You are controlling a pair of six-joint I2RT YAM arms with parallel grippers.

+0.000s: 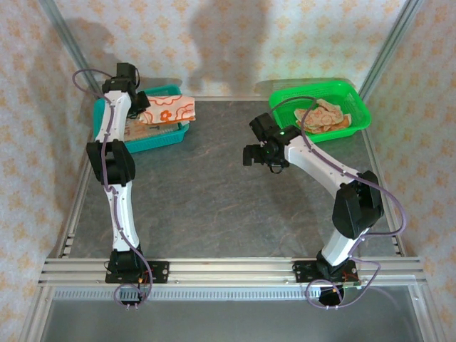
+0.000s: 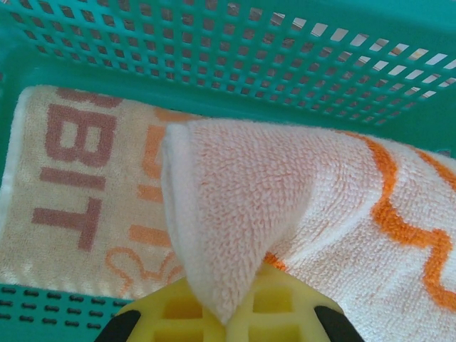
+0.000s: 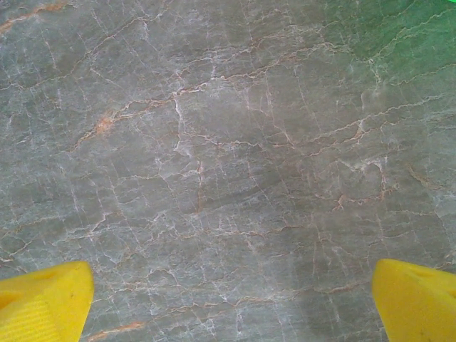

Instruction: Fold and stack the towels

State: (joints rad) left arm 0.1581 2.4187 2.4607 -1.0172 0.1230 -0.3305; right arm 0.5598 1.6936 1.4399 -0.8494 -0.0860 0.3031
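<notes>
Far back on the table (image 1: 214,199), the left basket (image 1: 162,143) holds a flowered towel (image 1: 169,107) over a lettered towel (image 2: 71,171), while the right basket (image 1: 358,107) holds crumpled towels (image 1: 324,116).

Cream wallpaper (image 1: 285,35) dotted with pale orange flower motifs is covering the walls behind and to both sides. Slanting aluminium posts (image 1: 70,46) are framing the corners. A grey, marble-veined table (image 1: 214,199) is filling the middle, with ribbed aluminium rails (image 1: 228,271) running along its near edge. Soft shadows (image 1: 214,32) are falling on the back wall.
</notes>
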